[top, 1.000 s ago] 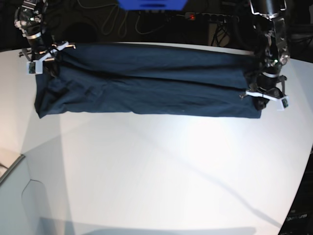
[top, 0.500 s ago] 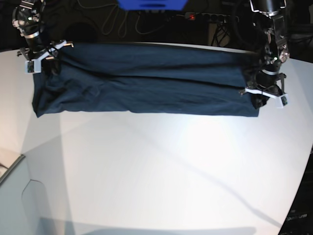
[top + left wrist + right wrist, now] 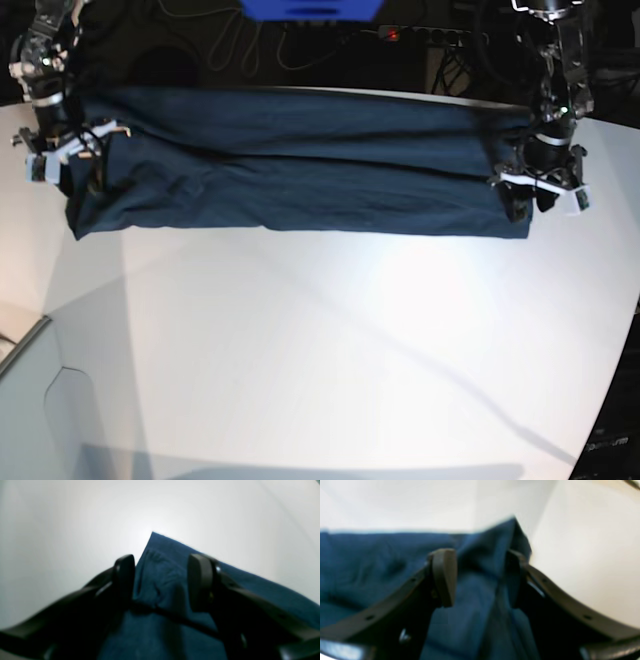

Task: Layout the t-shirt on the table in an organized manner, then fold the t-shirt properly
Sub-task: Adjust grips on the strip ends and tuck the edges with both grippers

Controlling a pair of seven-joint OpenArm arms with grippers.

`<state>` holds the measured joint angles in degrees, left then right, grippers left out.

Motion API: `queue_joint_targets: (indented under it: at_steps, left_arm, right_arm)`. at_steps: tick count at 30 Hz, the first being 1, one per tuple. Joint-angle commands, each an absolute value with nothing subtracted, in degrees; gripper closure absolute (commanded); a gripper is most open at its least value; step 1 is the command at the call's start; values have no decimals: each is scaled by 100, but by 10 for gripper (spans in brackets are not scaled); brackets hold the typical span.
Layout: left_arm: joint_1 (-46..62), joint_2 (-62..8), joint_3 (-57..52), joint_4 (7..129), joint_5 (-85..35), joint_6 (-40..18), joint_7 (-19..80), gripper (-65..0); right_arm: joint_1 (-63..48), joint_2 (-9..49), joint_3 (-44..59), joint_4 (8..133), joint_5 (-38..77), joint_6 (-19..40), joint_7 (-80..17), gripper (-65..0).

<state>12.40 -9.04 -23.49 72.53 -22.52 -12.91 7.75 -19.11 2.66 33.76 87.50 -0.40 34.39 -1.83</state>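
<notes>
Straddling the two ends of the t-shirt [image 3: 290, 165], I have one gripper at each short end of a long navy band that lies across the far part of the bench [image 3: 330, 350]. My left gripper [image 3: 160, 580] stands with its jaws apart: the wrist view shows both dark fingers [image 3: 200, 580] clear of each other, with a corner of cloth lying flat on the white surface between them, pinched by neither. My right gripper [image 3: 480, 577] is likewise spread, its pads either side of a raised ridge of fabric; that view is blurred, so I cannot tell whether the cloth brushes a pad, but nothing is clamped. In the base view the shirt looks folded lengthwise, a crease running along its middle and the near edge fairly straight, which I judge to be why I am at the ends: holding both at once keeps the band taut and even as a long fold is laid. With the jaws apart over resting cloth, I judge that fold set down. The end by my right gripper looks more rumpled than the other and may need smoothing before the band is folded across its length.
</notes>
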Motion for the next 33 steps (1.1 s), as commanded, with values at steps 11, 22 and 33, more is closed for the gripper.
queue_joint_targets:
  at_steps: [11, 22, 33]
  left_arm:
    - [1174, -971, -2360, 7266, -2290, -1323, 646, -328]
    - [1174, -1007, -2360, 7266, -2290, -1288, 646, -328]
    - [1218, -945, -2756, 7811, -2290, -1323, 646, -330]
  right_arm:
    - [-813, 971, 2703, 7310, 40, 3442, -163, -310]
    - [-444, 1490, 2747, 6158, 40, 3424, -154, -310]
    - [-505, 1393, 3152, 6844, 40, 3407, -154, -315]
